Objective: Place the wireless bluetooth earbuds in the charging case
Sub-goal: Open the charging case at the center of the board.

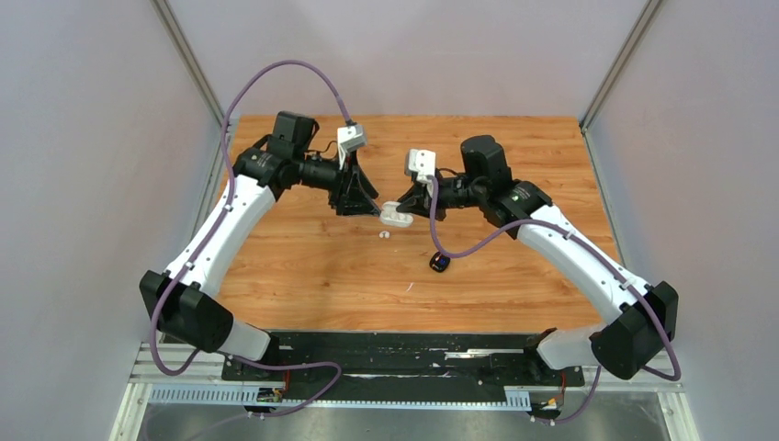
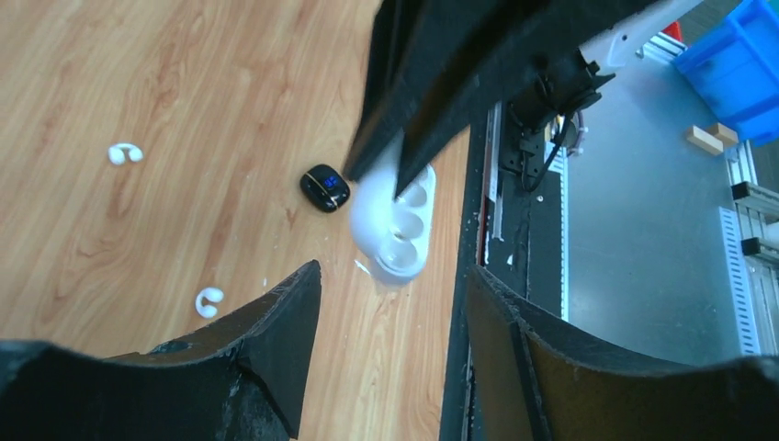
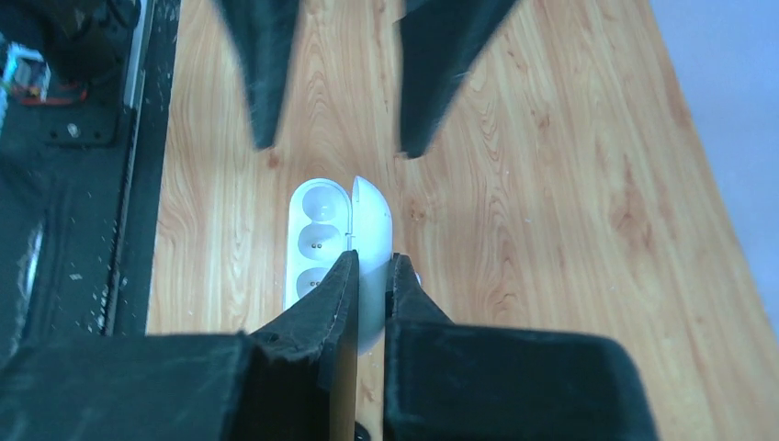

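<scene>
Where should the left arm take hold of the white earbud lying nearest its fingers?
From straight above, probably, left fingers closing across the thin arch of the white earbud: it lies flat on the table as an open C.

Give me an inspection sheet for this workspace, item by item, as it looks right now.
Surface: wooden tabletop, a few white specks.
Job's things: white charging case open, wells empty, held by its lid; two white earbuds loose on the wood.
Clutter: black case, closed, blue display lit.
Grippers: right gripper, fingers shut on the lid; left gripper open, facing the case.
Cables: purple cables looped off both arms; right loop hangs near the black case.
Surroundings: grey walls; blue bin beyond the table.
</scene>
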Robot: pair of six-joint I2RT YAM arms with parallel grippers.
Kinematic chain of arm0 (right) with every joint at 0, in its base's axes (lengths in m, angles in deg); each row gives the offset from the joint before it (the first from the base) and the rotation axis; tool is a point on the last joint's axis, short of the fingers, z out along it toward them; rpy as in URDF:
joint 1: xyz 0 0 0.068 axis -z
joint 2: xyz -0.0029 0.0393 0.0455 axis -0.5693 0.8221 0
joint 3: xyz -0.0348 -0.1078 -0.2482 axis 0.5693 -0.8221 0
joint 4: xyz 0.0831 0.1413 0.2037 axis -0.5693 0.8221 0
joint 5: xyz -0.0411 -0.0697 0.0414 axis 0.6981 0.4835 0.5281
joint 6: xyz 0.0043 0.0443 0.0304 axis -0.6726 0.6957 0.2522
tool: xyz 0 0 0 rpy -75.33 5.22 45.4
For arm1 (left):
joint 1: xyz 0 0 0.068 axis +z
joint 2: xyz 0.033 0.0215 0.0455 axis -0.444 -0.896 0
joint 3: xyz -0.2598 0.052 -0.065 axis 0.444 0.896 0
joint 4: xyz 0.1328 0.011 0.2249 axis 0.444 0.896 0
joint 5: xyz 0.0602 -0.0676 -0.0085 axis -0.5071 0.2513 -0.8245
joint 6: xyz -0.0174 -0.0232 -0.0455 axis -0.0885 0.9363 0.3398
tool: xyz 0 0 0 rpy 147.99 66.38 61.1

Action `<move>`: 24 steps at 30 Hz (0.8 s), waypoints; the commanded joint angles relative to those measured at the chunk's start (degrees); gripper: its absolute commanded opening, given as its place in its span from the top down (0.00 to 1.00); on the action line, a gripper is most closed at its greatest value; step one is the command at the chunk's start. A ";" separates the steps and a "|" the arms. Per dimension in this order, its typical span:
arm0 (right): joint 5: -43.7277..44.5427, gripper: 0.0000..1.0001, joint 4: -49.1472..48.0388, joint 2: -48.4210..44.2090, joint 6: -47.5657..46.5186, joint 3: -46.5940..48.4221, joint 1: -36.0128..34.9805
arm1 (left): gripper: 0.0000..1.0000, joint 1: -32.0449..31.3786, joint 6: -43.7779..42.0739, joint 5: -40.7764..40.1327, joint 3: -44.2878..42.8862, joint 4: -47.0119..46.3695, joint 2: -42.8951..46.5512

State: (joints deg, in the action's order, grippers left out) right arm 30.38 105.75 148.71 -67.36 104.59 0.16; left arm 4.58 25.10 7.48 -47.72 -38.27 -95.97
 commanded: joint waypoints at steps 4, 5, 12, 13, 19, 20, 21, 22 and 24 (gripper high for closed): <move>0.96 1.00 1.52 -5.05 -17.64 -2.87 -4.69 | 0.33 0.08 5.87 1.74 -8.98 6.10 -3.55; 1.03 1.00 1.50 -5.16 -17.69 -3.01 -5.05 | 0.34 0.03 6.77 1.87 -8.72 5.59 -3.64; 1.56 1.00 1.67 -6.03 -18.31 -3.01 -6.66 | 0.35 -1.70 5.16 1.60 -11.74 11.28 -6.81; 1.64 1.00 1.69 -6.04 -18.31 -2.91 -6.70 | 0.35 -1.98 4.75 1.41 -12.15 12.06 -7.13; 1.88 1.00 1.67 -5.76 -18.65 -2.75 -7.25 | 0.35 -2.97 1.68 2.00 -13.74 17.54 -9.44; 2.03 1.00 1.69 -5.65 -18.66 -2.72 -7.29 | 0.35 -3.21 0.47 2.09 -14.61 18.47 -9.87; 2.09 1.00 1.60 -5.55 -18.66 -2.64 -7.33 | 0.36 -3.71 -0.15 2.09 -14.99 20.01 -10.60; 2.03 1.00 1.61 -5.51 -18.66 -2.56 -7.37 | 0.37 -3.93 -0.80 2.13 -15.58 20.46 -10.89; 2.03 1.00 1.60 -5.42 -18.83 -2.50 -7.59 | 0.39 -4.26 -0.89 2.52 -15.97 20.92 -11.52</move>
State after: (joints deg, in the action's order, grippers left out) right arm 32.89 108.13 144.54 -84.91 101.60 -6.86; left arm 1.28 27.20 8.07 -60.77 -21.37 -106.57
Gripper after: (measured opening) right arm 0.059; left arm 0.624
